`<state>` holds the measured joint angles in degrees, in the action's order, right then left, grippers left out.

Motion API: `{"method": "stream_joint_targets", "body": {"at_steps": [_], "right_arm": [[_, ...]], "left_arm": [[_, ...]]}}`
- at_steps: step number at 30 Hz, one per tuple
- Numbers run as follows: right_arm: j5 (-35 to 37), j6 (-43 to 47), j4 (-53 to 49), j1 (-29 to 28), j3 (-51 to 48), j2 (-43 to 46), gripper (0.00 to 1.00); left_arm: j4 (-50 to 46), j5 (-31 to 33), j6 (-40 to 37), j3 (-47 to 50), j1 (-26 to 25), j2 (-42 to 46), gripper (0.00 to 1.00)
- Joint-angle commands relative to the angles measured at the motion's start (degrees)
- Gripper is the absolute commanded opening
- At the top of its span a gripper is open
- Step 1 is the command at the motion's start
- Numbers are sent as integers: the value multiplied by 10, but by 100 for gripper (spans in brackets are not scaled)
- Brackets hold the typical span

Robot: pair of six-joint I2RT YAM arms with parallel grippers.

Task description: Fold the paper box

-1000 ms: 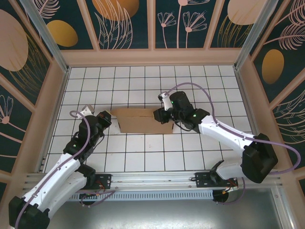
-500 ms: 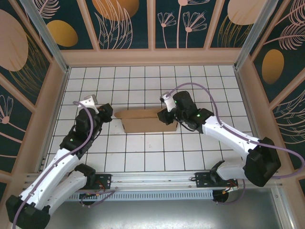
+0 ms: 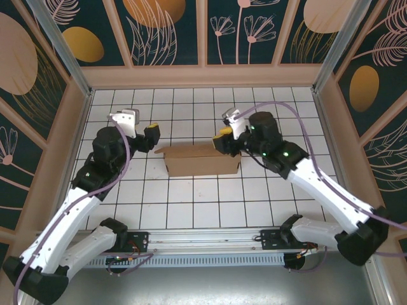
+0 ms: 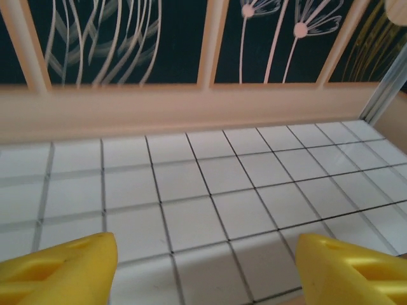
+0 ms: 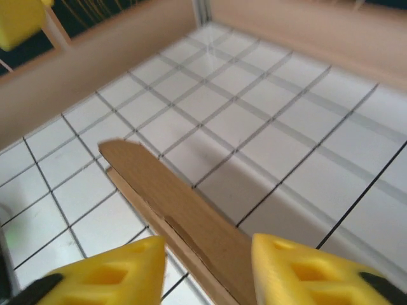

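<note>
While the paper box (image 3: 202, 160) sat near the middle of the gridded table (image 3: 191, 203) | left gripper (image 4: 206, 254): fingers stood wide apart, nothing between, just left of box | right gripper (image 5: 210, 251): fingers stood apart, nothing between, above box

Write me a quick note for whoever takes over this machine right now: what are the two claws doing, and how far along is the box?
Left gripper: open and empty, hovering off the left end of the plain brown cardboard box.
Right gripper: open and empty, above the box's right end.
Box: in the middle of the white tiled table, between the two grippers.
Done: the cardboard stands as a shallow rectangular box.
Left: I cannot tell whether the lid and tabs are tucked in. Check them and press them home if needed.
</note>
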<state>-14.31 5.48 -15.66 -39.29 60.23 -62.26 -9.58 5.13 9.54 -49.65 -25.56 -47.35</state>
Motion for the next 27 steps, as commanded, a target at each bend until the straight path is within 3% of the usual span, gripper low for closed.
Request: {"method": "stream_joint_targets", "body": {"at_steps": [1,3,8,12,15,18,27], "right_arm": [[21,114,53,3,-51,80,45],[32,145,104,4,-101,137,42],[23,296,181,18,-185,218,40],[-70,354,141,74,-163,206,43],[-115,371,121,98,-155,199,44],[-119,400,94,107,-154,199,45],[-158,420,56,155,-172,214,44]], "left_arm": [[118,8,-129,64,-3,59,70],[152,-14,-200,99,-3,91,73],[59,-95,-333,92,-3,88,67],[18,-105,-413,97,-3,88,70],[-71,-150,-498,90,-2,70,69],[-102,-176,-521,100,-3,72,69],[-71,-154,-539,140,3,39,60]]}}
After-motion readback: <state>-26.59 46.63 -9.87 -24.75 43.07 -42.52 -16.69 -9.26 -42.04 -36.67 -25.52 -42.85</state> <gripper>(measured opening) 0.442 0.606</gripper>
